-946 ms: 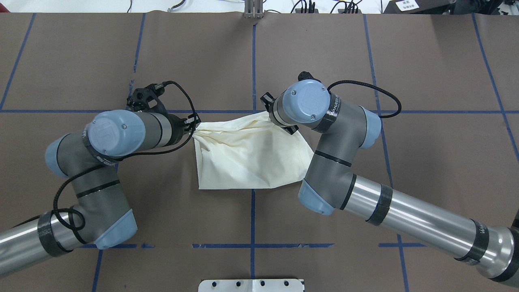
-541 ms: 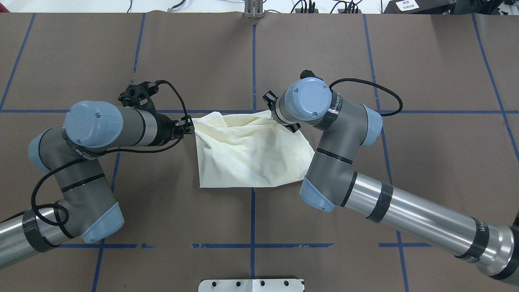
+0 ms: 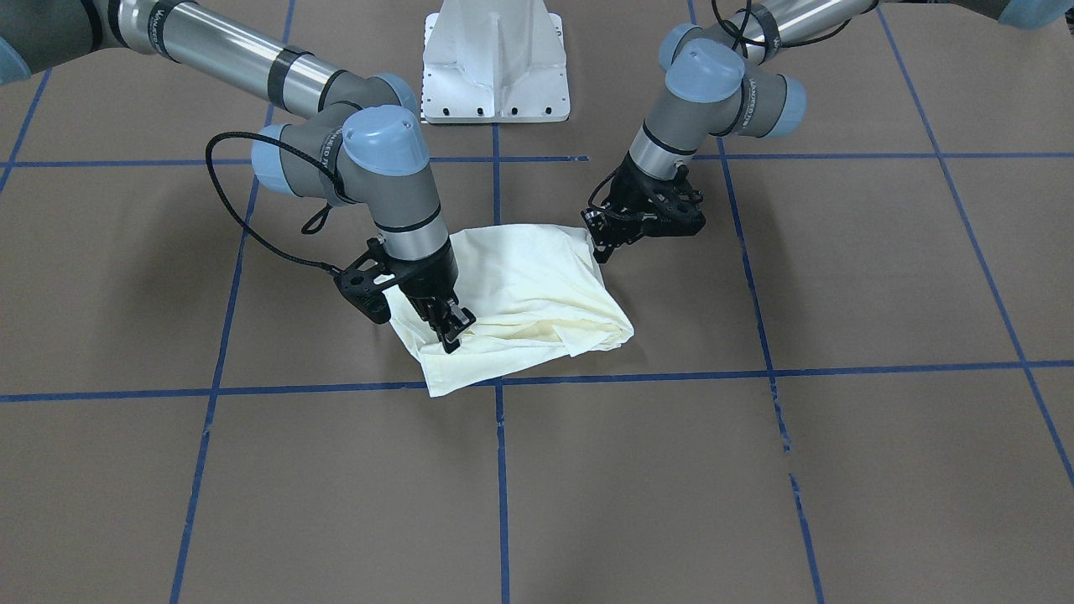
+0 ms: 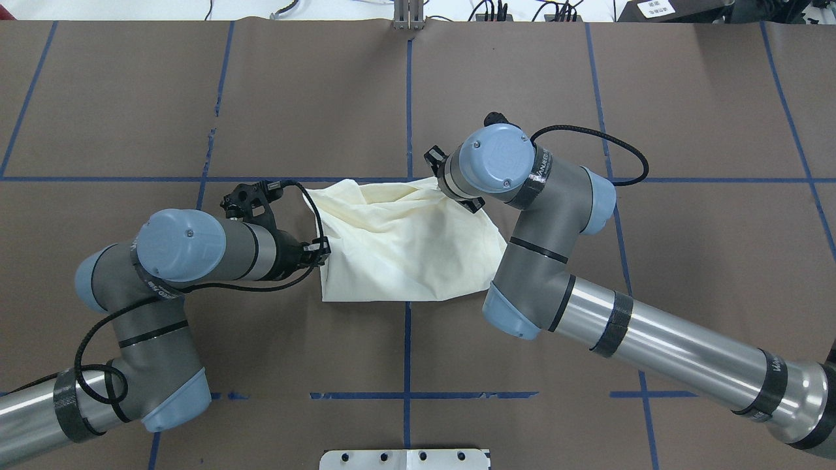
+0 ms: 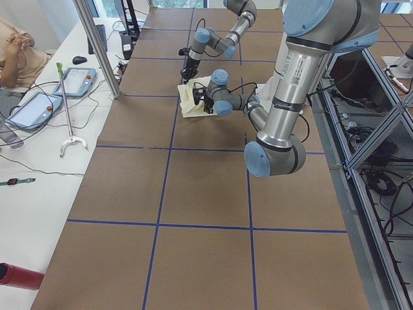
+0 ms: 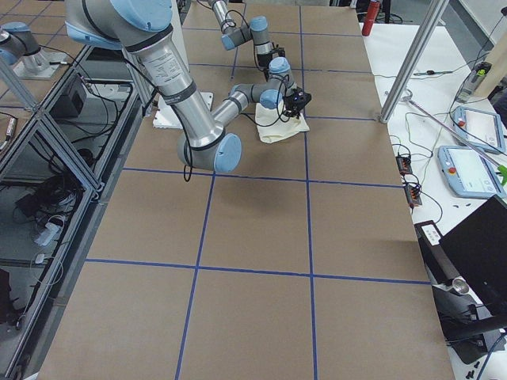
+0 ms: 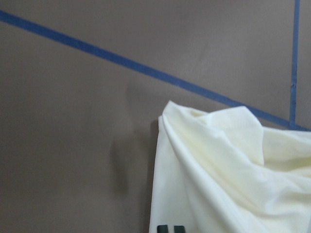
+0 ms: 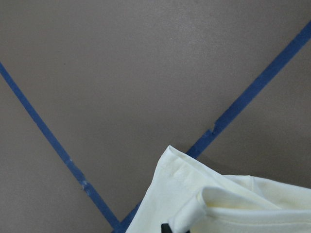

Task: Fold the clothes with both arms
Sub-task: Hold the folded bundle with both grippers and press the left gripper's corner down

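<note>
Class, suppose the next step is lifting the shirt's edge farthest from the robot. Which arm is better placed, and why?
Probably right. The right gripper stands fingers-down and seems to pinch the shirt at that far edge; the left gripper sits beside the shirt's left side, nearer the robot.

A brown paper cover (image 4: 522,78) lies over the whole table, and blue tape lines (image 4: 408,98) divide it into big squares. On the far side, a white side table (image 5: 26,213) carries a teach pendant (image 5: 76,81), a grabber stick (image 5: 66,110), a red bottle (image 5: 19,276) and some cables. A person (image 5: 16,51) sits at it.
</note>
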You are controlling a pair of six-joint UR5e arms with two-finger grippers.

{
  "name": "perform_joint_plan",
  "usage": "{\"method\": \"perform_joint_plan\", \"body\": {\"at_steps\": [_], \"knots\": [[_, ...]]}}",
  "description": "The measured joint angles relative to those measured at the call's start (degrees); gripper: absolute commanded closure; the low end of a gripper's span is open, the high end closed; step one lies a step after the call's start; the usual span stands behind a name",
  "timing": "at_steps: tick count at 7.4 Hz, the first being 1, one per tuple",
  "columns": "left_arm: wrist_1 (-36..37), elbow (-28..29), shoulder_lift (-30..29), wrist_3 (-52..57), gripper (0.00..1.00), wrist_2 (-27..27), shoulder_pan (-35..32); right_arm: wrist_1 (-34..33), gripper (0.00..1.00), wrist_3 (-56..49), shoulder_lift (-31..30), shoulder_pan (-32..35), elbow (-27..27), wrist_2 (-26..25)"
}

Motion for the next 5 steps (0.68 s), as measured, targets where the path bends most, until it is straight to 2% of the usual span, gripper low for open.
{"method": "perform_joint_plan", "body": {"at_steps": [3,5], "knots": [[-10.2,1.2,0.2,0.1,1.0,-0.8,2.4,0.0,1.0,0.0,-0.1,-0.1,0.0,0.2],[-16.5,2.1,0.4,0.5,1.0,-3.5,4.1,0.0,1.0,0.1,-0.4,-0.1,0.0,0.3]]}}
